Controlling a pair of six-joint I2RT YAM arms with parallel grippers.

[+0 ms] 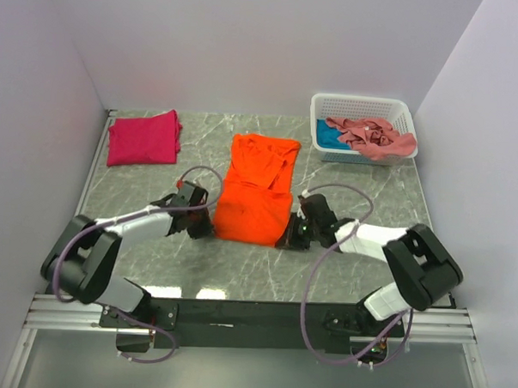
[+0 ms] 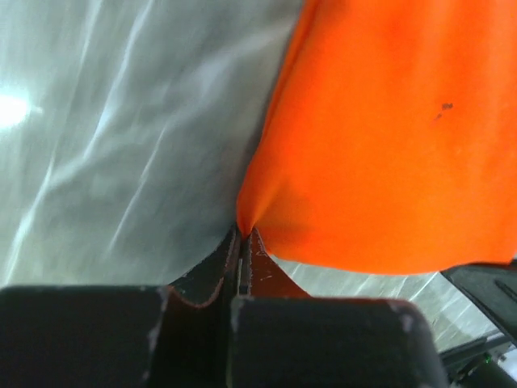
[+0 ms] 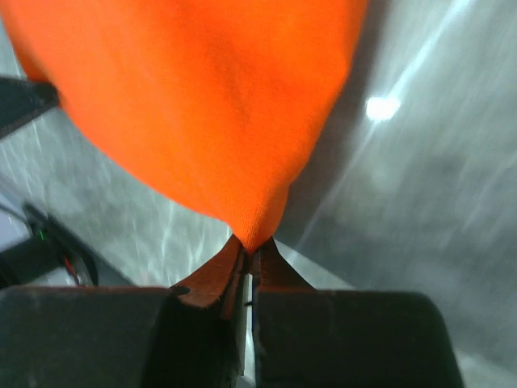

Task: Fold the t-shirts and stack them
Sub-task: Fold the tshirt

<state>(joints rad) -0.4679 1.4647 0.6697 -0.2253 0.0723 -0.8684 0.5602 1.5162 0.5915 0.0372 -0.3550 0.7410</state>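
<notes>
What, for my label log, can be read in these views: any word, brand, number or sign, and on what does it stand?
None: no word, label, brand, number or sign is readable in any view.
The orange shirt, magenta shirt, basket and table look plain.
A dark speck on the orange shirt is a mark, not text.
</notes>
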